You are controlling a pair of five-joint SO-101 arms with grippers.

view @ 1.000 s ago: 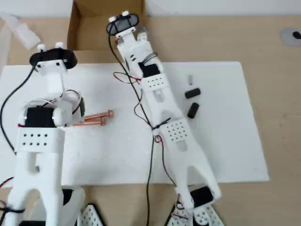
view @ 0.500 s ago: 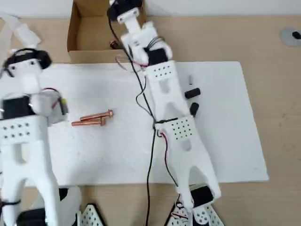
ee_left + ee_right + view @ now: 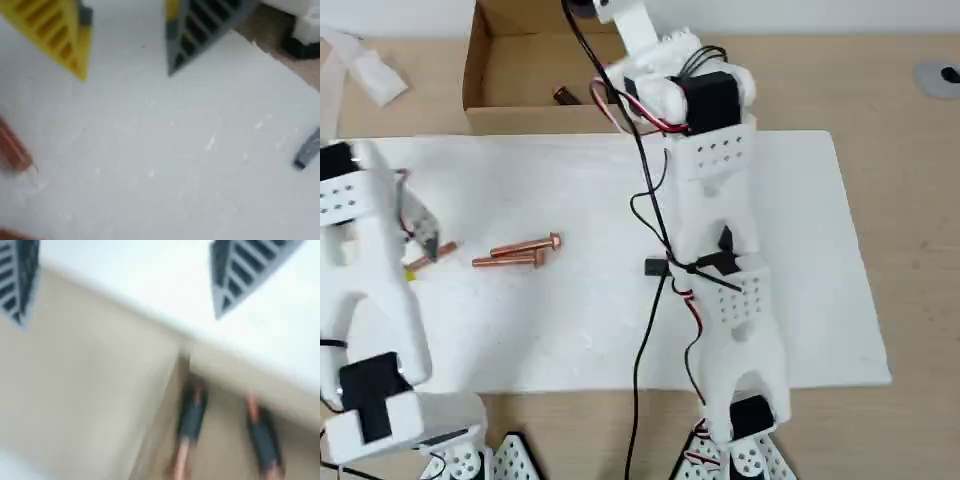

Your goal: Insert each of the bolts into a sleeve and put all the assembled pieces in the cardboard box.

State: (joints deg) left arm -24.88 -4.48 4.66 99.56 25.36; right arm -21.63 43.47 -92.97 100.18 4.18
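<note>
High view, left edge: L gripper (image 3: 125, 74), jaws apart, bolt (image 3: 15, 150) lying outside them. Top centre: R gripper (image 3: 119, 319), jaws apart, is hanging over assembled pieces (image 3: 192, 415) in cardboard box (image 3: 75, 390).

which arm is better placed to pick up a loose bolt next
Left. The left gripper, open, sits right beside the bolts; the right gripper is away over the cardboard box.

Robotics lab bench: wooden table (image 3: 880, 90), white foam mat (image 3: 570, 330), exposed wiring (image 3: 645, 330) on printed arms (image 3: 720, 190).
</note>
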